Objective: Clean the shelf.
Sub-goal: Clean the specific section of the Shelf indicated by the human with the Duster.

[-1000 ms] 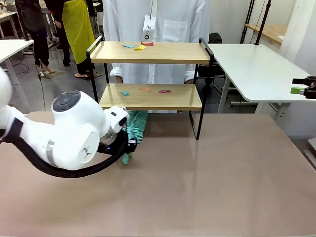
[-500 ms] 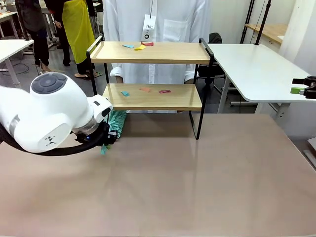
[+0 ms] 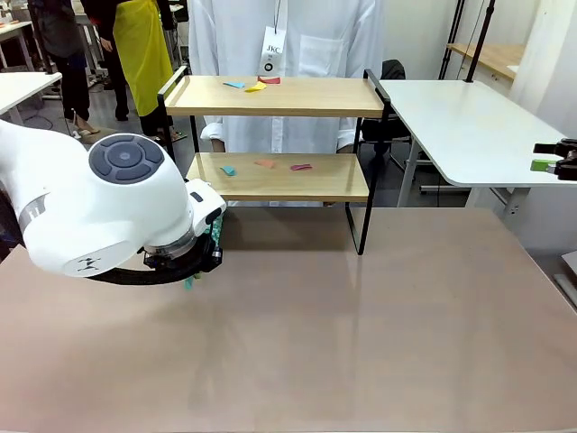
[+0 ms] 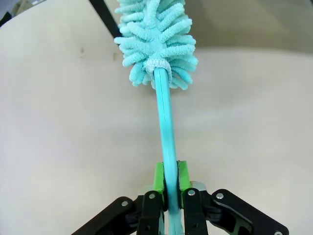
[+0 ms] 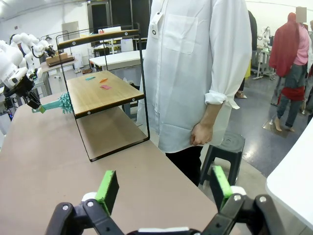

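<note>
The shelf (image 3: 276, 96) stands at the table's far edge, with two wooden boards in a black frame. Small coloured paper scraps (image 3: 256, 87) lie on its top board, and more scraps (image 3: 263, 164) lie on the lower board (image 3: 279, 179). My left gripper (image 4: 168, 176) is shut on the thin handle of a teal fluffy duster (image 4: 156, 44). The duster's head lies low over the table beside a black shelf leg (image 4: 105, 17). In the front view my left arm (image 3: 108, 203) covers most of the duster (image 3: 215, 236). My right gripper (image 5: 165, 188) is open and holds nothing, far right of the shelf (image 5: 102, 93).
A person in a white shirt (image 3: 279, 36) stands right behind the shelf, hands down at the sides. A white side table (image 3: 469, 126) stands at the right, and a black stool (image 5: 222, 147) is beside the person. The brown table (image 3: 361, 334) is bare in front.
My left arm has drawn the duster leftward from the shelf's left foot, and its wrist now hides most of the duster head. The right arm has not moved.
</note>
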Controlling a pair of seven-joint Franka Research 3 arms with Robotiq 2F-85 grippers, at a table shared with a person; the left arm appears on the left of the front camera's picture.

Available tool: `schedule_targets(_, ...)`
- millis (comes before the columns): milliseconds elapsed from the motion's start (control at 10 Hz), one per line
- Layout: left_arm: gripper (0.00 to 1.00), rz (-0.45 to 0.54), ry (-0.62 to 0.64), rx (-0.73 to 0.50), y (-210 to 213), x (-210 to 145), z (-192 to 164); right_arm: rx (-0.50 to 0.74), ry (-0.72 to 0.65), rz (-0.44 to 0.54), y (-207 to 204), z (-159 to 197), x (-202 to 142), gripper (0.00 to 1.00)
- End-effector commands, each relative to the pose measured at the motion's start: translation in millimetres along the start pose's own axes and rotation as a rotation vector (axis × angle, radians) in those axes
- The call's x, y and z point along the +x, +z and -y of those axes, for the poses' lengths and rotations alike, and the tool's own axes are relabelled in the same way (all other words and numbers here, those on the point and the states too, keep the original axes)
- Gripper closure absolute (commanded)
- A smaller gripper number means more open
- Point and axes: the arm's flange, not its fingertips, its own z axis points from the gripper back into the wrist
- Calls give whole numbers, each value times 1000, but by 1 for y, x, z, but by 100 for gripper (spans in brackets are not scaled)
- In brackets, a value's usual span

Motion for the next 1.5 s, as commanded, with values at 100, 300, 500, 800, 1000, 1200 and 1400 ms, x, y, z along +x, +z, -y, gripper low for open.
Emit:
schedule_targets(100,87,23,-6,20,-6,-3,-12,-3,5,-2,-2,0,2,0)
schedule_targets(300,87,40,-45,60,-5,-4,-12,-3,5,-2,-2,0,2,0)
schedule_targets(500,87,6,-30,30,-7,1,-8,-3,5,-2,-2,0,2,0)
schedule_targets(800,87,-8,-89,-52,7,-1,-13,-3,5,-2,-2,0,2,0)
schedule_targets(1000,87,-14,-160,-137,31,-7,-39,-3,5,-2,-2,0,2,0)
schedule_targets(1200,87,-46,-237,-220,40,-13,-58,-3,5,-2,-2,0,2,0)
schedule_targets(1400,87,-70,-350,-338,51,-16,-75,-3,5,-2,-2,0,2,0)
